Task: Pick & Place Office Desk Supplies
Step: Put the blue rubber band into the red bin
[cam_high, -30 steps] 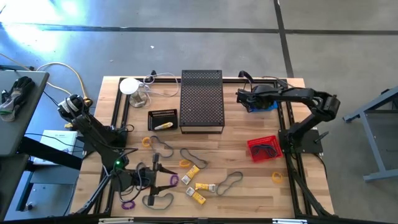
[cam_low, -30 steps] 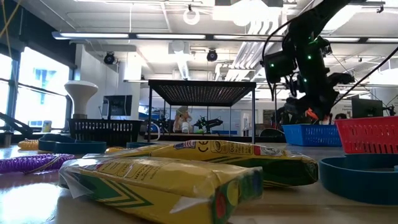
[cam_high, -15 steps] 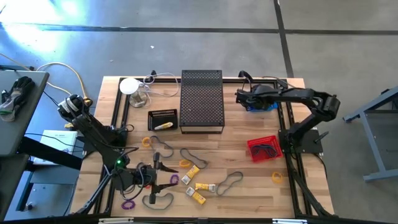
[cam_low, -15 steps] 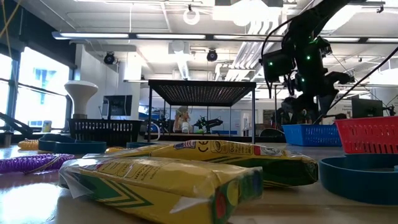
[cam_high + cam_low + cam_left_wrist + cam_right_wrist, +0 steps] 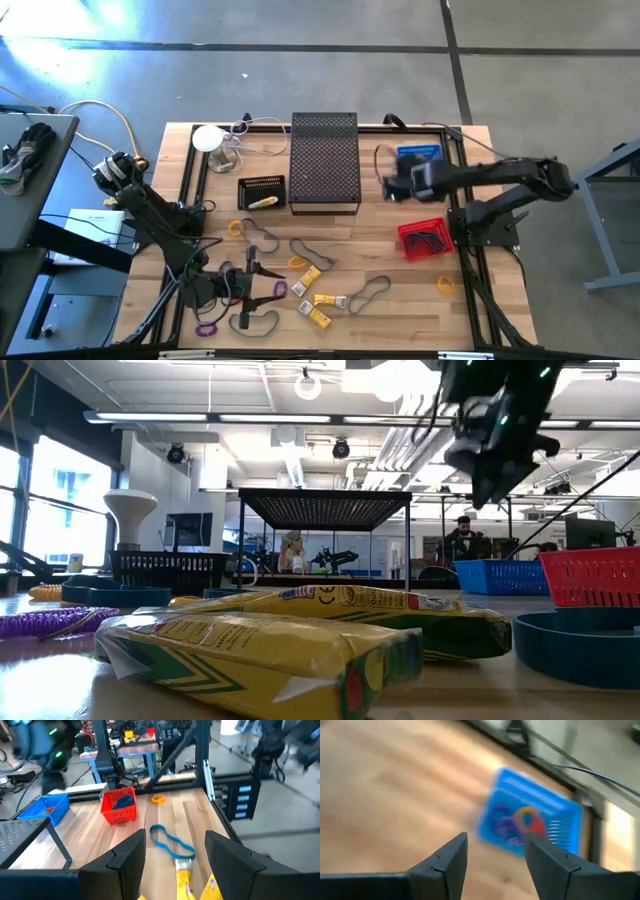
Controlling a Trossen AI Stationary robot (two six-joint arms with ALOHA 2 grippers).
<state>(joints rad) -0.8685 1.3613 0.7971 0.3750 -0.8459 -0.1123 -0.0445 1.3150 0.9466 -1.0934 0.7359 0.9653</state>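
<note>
Right pincer (image 5: 389, 185) empty, parted, raised beside the blue basket (image 5: 418, 155)

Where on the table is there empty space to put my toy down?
Bare wood shows between the red basket and the black mesh stand, though the right gripper hovers over it. The strip right of the orange band is free too. The front, near the left gripper, is crowded with bands and yellow packs.
</note>
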